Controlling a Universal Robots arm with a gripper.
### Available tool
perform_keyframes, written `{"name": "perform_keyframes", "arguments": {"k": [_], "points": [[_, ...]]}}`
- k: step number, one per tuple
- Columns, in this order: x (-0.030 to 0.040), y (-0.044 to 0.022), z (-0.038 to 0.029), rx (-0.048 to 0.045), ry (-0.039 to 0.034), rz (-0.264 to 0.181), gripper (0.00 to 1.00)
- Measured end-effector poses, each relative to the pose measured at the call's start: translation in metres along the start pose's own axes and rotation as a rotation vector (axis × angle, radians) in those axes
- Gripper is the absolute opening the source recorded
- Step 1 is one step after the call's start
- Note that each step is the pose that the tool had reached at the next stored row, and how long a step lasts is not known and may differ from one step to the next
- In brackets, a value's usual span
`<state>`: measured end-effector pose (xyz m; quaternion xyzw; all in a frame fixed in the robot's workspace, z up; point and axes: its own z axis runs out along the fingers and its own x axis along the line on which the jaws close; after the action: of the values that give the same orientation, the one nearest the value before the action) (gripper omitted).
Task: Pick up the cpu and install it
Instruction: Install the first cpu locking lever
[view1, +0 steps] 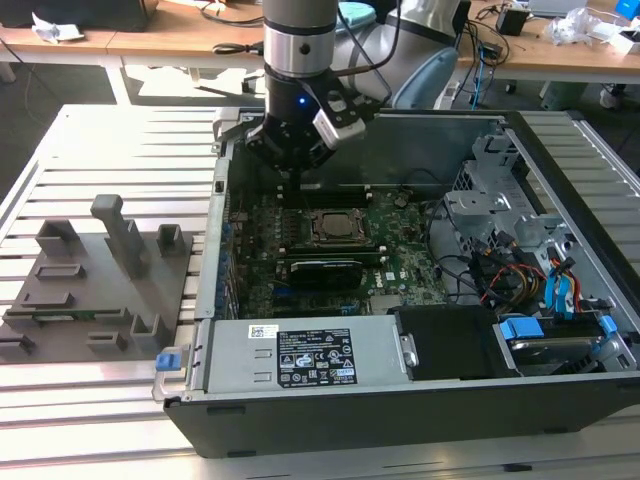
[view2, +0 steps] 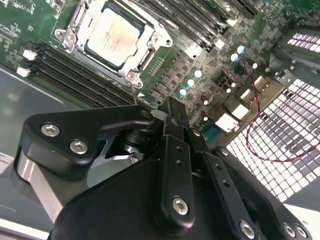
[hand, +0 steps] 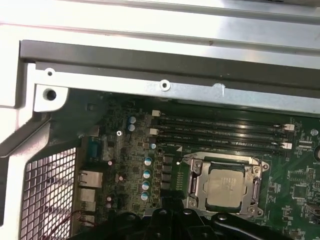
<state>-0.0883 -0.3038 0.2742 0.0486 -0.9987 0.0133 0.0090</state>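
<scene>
Exterior view: the single arm's gripper (view1: 300, 165) hangs inside the open computer case (view1: 400, 400), above the motherboard (view1: 400, 265) near the case's far wall, a little toward the exterior view's left of the processor socket (view1: 333, 226). Second wrist view: the cpu (view2: 111, 36), its pale metallic top facing up, lies flat within the socket's metal frame, which suggests the chip has already been seated where the task wants it. Nothing shows between the gripper's fingers (view2: 172, 117), which appear drawn close together and empty, their tips apart from the chip. First wrist view: the same chip (hand: 226, 186) sits squarely in its frame beside the rows of memory slots (hand: 220, 131), with a line of small capacitors (hand: 147, 174) on the board nearby. On the slatted table at the exterior view's left stands the grey fixture (view1: 100, 280) of blocks and posts, close beside the case and holding no chip, consistent with the part having been carried from there. Whether the socket's retaining frame is latched over the chip cannot be told.
</scene>
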Motion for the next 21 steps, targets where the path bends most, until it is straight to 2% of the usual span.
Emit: {"name": "perform_keyframes", "arguments": {"k": [1,3,4,9,12,18,21], "points": [[0.0036,0.0016,0.0002,-0.0023,-0.0005,0.0,0.11],[0.0062,0.0032,0.0003,-0.0126,-0.0013,0.0,0.11],[0.0075,0.0055,0.0011,-0.025,-0.0027,0.0,0.11],[0.0065,0.0188,0.0047,-0.0254,-0.0026,0.0,0.11],[0.0059,0.0245,0.0094,-0.0254,-0.0026,0.0,0.11],[-0.0003,0.0245,0.0129,-0.0238,-0.0025,0.0,0.11],[-0.0034,0.0242,0.0129,-0.0183,-0.0019,0.0,0.11]]}}
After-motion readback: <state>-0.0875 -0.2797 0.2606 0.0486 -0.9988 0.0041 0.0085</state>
